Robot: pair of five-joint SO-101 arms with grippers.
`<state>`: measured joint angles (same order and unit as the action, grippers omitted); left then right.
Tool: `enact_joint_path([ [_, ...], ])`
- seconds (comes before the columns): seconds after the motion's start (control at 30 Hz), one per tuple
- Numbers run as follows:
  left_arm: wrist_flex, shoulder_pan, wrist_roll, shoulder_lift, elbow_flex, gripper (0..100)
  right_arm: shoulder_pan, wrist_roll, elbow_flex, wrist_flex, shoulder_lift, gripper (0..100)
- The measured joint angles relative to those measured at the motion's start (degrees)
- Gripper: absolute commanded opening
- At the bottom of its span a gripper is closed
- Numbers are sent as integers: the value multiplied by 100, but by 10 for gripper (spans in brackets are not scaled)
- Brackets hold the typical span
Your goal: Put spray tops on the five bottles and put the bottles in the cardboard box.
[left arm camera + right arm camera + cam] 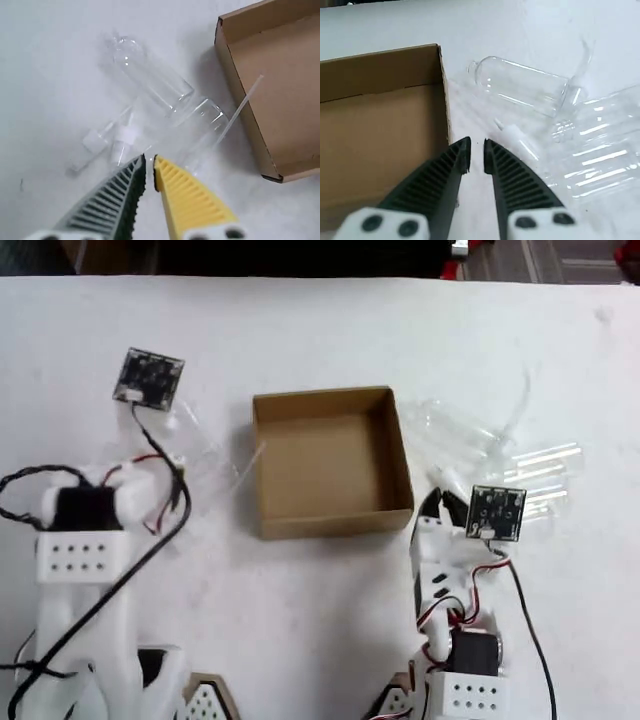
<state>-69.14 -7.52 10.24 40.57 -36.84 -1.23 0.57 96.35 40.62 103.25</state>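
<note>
Left wrist view showed the left gripper (149, 162) almost shut, empty, clear bottles (150, 80) just ahead; the right gripper (476, 145) stood slightly parted, empty, between the cardboard box (380, 75) and other bottles (520, 85).

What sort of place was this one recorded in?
Probably a robotics test bench, not a home: a plain white table, a cardboard box, loose clear bottles, and a small arm with exposed wiring.

Left arm (80, 540) sits at 8 o'clock, right arm (455, 580) at 5 o'clock, both aimed toward 12. Left gripper (149, 162): fingertips together. Right gripper (476, 150): narrow gap.
</note>
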Motion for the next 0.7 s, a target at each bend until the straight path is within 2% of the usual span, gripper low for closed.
enact_joint_path([
  [0.1,466,35,-123,-18,-466,37,-88,-316,0,-62,0,211],
  [0.17,589,35,-149,-9,-712,37,-369,-826,-79,-62,0,215],
  [0.23,659,35,-167,79,-958,37,-668,-1292,-141,-114,0,187],
  [0.37,958,35,-185,510,-1415,38,-501,-1565,-141,-536,-9,105],
  [0.5,1389,35,-185,941,-1916,38,316,-1881,-422,-422,-9,97],
  [0.7,1433,35,-185,1125,-1969,39,2057,-1881,-1758,1037,9,101],
])
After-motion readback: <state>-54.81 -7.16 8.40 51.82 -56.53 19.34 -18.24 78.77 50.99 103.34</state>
